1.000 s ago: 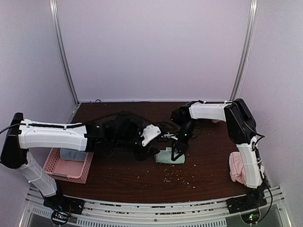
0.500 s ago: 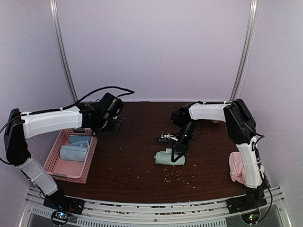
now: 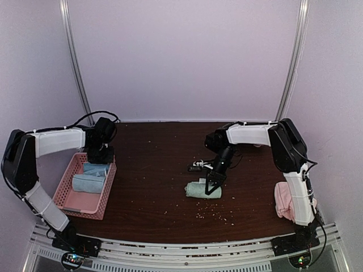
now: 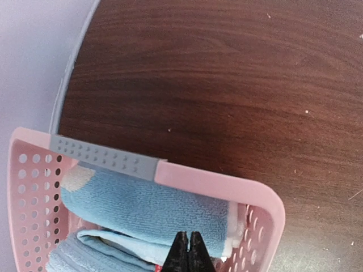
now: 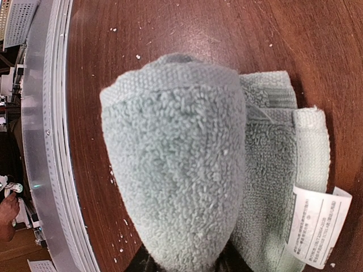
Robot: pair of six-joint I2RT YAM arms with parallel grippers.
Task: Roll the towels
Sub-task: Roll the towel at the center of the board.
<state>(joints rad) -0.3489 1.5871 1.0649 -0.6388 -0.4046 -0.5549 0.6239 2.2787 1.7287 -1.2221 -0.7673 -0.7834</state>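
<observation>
The mint green towel lies rolled up on the brown table, a little right of centre. My right gripper is at the roll's right end. In the right wrist view the roll fills the picture, and the right gripper is shut on it, a dark finger on either side. The pink towel sits bunched at the table's right edge beside the right arm. My left gripper hangs over the pink basket; the left gripper is shut and holds nothing.
The pink basket stands at the left edge, its rim just below the left gripper, with pale blue cloths folded inside. A small black and white object lies behind the roll. Crumbs dot the table near the front.
My left arm has swung from the middle of the table back to the left, over the basket, and its gripper has shut. The right gripper has stayed on the mint roll.
</observation>
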